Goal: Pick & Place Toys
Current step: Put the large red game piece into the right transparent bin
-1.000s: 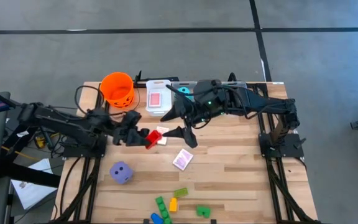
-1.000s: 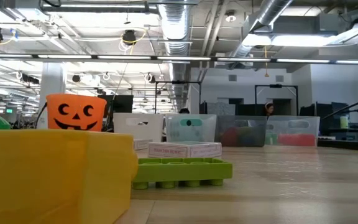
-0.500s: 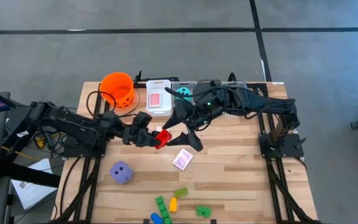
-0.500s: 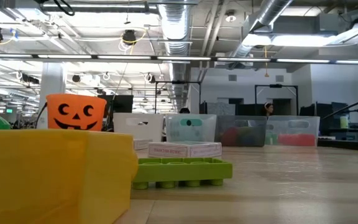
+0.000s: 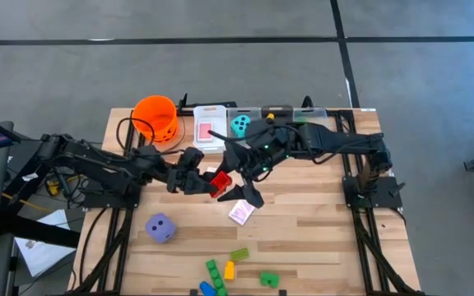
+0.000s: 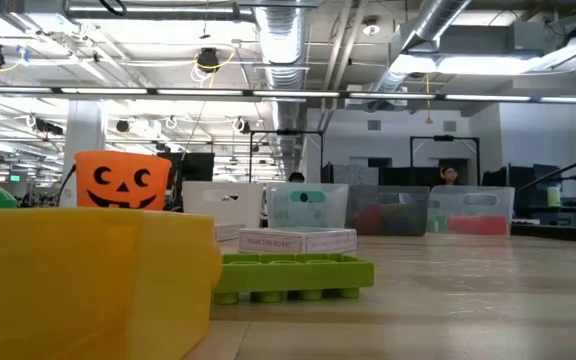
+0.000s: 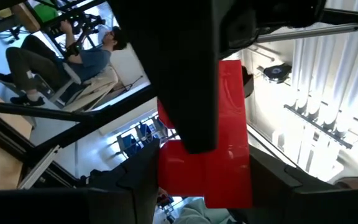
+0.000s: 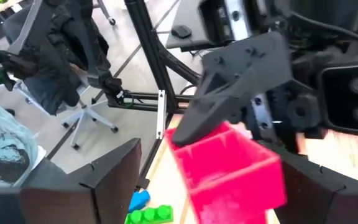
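Teal die (image 5: 240, 125) in clear bin (image 5: 252, 112); left gripper (image 5: 211, 182) clamped on red brick (image 5: 220, 182); right gripper (image 5: 243, 170) agape

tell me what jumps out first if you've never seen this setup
The red brick held up at the table's middle: the left pincer is shut on it, while the right pincer stands open right beside it, as if for a handover. Next, the orange pumpkin bucket at the table's far edge and the purple die alone on the near left.

Robotics lab, exposed ceiling ducts (image 6: 298, 50), office chairs (image 8: 73, 118)
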`<state>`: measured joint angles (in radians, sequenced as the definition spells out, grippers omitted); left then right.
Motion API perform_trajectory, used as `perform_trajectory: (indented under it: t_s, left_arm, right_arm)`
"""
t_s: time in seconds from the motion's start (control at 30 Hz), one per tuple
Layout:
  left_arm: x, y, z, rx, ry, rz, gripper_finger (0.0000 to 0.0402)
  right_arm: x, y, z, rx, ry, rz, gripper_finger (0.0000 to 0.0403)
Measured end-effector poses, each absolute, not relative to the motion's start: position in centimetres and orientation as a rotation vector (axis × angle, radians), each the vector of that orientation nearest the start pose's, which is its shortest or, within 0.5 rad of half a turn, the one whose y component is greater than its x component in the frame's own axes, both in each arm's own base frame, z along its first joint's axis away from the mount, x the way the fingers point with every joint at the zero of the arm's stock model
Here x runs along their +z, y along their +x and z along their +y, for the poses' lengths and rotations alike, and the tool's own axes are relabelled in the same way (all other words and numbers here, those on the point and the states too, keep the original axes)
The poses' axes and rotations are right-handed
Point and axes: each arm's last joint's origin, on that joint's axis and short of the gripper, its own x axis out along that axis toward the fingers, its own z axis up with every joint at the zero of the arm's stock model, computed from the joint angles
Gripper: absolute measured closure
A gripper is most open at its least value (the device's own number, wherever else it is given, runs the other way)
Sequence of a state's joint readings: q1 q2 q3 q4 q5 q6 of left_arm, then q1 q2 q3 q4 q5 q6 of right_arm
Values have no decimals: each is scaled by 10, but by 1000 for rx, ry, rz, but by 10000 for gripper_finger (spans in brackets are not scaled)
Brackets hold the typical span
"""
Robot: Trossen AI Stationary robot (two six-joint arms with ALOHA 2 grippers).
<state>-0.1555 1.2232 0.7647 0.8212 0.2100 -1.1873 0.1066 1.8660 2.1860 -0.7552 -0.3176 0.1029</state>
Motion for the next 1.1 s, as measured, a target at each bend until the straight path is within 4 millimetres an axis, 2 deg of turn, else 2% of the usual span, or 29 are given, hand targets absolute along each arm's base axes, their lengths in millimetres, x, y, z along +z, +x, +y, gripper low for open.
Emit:
perform_trajectory:
  t_s: [0.43, 0.6, 0.83, 1.1]
  left_arm:
    - [332, 262, -47, -537, -1149, -110, 229]
    - [330, 262, -47, -532, -1150, -97, 228]
    - [330, 262, -48, -538, -1155, -77, 227]
    - [329, 263, -47, -508, -1155, -91, 221]
  right_arm:
    - [447, 392, 55, 402, 140, 495, 109]
    - [446, 391, 56, 401, 138, 497, 158]
    - [447, 391, 56, 407, 122, 493, 271]
    - [449, 383, 62, 334, 66, 511, 272]
